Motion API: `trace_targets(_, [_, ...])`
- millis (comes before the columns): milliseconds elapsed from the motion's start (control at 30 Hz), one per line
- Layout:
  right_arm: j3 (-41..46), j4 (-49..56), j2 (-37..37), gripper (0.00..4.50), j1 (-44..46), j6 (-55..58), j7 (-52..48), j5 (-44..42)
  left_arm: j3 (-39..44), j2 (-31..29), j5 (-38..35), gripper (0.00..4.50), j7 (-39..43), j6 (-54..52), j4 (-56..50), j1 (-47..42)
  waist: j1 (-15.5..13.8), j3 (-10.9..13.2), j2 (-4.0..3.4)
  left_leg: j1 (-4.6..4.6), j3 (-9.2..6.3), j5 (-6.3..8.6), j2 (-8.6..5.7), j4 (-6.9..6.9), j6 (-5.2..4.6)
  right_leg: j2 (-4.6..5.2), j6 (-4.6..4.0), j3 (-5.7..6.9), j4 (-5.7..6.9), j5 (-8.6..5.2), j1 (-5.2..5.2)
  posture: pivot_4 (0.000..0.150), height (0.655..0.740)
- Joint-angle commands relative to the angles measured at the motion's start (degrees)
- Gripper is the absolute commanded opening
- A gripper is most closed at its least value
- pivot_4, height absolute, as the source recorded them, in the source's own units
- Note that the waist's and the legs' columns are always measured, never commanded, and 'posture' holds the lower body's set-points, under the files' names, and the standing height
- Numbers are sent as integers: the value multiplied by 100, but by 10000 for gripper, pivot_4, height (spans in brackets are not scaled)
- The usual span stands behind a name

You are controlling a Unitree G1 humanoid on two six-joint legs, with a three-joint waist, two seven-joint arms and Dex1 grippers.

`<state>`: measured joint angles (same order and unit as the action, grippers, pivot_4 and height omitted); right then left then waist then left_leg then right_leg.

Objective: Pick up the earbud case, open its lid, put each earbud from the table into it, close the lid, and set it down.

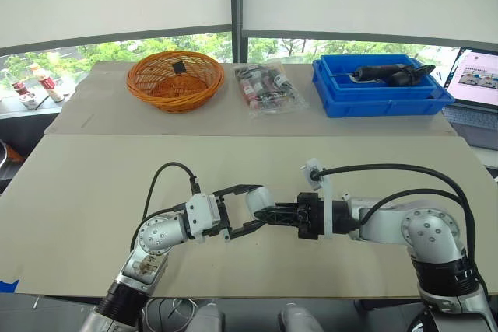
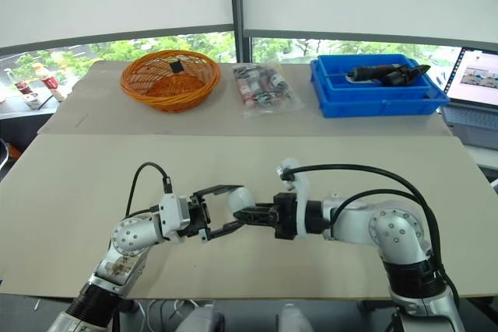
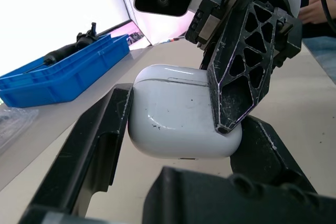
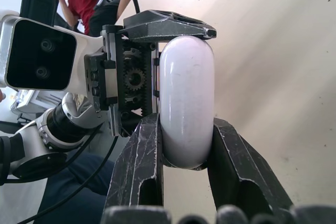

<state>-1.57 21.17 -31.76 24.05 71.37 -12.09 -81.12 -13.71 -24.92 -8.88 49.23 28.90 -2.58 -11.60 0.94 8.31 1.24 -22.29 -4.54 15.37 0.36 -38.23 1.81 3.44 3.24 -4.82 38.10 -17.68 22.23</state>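
- Fingers (image 3: 100, 140) of the left gripper (image 1: 247, 209) are opening around the white earbud case (image 3: 173, 124), just above the table
- The right gripper (image 4: 186, 153) pinches the same case at its other end, probably bracing it to lever open the lid, which looks shut
- Below lies a tan table (image 1: 93, 184)
- Along its far edge sit a wicker basket (image 1: 175, 79), a plastic bag (image 1: 268, 89) and a blue bin (image 1: 381, 99), with windows behind

- earbud case (image 3: 178, 124): glossy white, a few dark specks
- wicker basket (image 1: 175, 79): orange weave
- tray (image 1: 381, 99): blue
- table (image 1: 85, 184): plain beige
- right gripper (image 4: 185, 129) fingers (image 3: 236, 77): black, triangular lattice
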Motion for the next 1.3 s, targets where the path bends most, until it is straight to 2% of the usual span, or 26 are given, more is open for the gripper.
trace_targets(33, [37,104,29,7284,135,-80,-139,-16,40,-116,-128,45000,105,-178,-217,-72,1,0,0,0,0,0,0,0,0,0,0,0,0,0,0,1500,7400])
trace_targets(167, [-112,274,-231,7284,294,-93,-416,499,40,-566,-334,45000,500,-1155,-252,-75,13,1,-2,1,0,0,0,0,0,-2,0,1,1,0,0,1500,7400])
trace_targets(267, [-773,729,-1103,7284,618,-494,-1160,1886,107,-1002,-778,45000,759,-2837,-470,-201,21,13,-22,-1,-1,0,-1,-2,0,-2,0,2,2,0,2,1500,7400])
trace_targets(400, [-1766,1124,-2171,7284,1127,-1481,-2227,3709,-47,-1412,-991,45000,1018,-4355,-1057,-662,21,21,-30,-5,-11,1,2,-10,-1,0,2,34,1,-1,5,1500,7400])
trace_targets(533, [-2214,1154,-2498,7284,1352,-2130,-2870,4701,-210,-1241,-1094,45000,799,-5451,-1567,-1193,14,29,-38,-14,-19,1,4,-22,-1,3,1,61,-1,-1,2,1500,7400])
trace_targets(767, [-2259,1173,-2331,7284,1406,-2339,-3451,5298,-444,-850,-777,45000,567,-5803,-1695,-1754,16,29,-37,-18,-17,2,5,-34,-3,1,0,61,3,0,5,1500,7400])
trace_targets(1067, [-2228,1171,-2185,7284,1372,-2474,-3927,5800,-558,-770,-688,45000,924,-5518,-1287,-2078,-11,29,-37,-28,-18,5,4,-55,-8,3,0,63,3,0,4,1500,7400])
trace_targets(1167, [-2170,1181,-2128,7284,1352,-2487,-4017,5880,-570,-732,-697,36290,966,-5530,-1311,-2045,-12,29,-37,-28,-18,5,4,-56,-8,3,0,63,3,0,4,1500,7400])
trace_targets(1300, [-2111,1219,-2071,7284,1340,-2495,-4109,5934,-589,-672,-707,16936,994,-5563,-1376,-1981,-12,29,-37,-29,-19,5,4,-57,-8,3,0,63,4,0,4,1500,7400])
